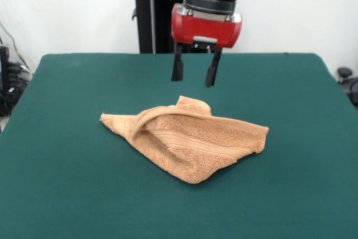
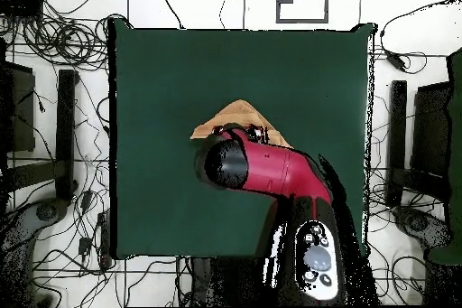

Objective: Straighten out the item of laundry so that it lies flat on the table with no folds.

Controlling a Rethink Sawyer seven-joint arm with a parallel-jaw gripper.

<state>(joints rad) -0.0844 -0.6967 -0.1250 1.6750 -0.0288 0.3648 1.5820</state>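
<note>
Right now the towel (image 1: 187, 144) lies crumpled near the middle of the green table (image 1: 61, 183). Going from left to right in the front view: a thin pointed corner sticks out on the left, then a rolled edge curves up over the top, then a small bump rises at the back, and last a thick folded corner ends on the right. A woven band runs along the folded layers.

From above, the red arm (image 2: 271, 169) covers only the back part of the towel, and the rest shows as a broad tan triangle.

The claw (image 1: 194, 75) hangs just above the back bump. Its two black fingers are spread apart with nothing between them.

The towel looks soft, light and floppy, so it should bend and drag easily. It will not break. A good place to pinch is probably the raised bump or the rolled edge, because they stand up off the table.
</note>
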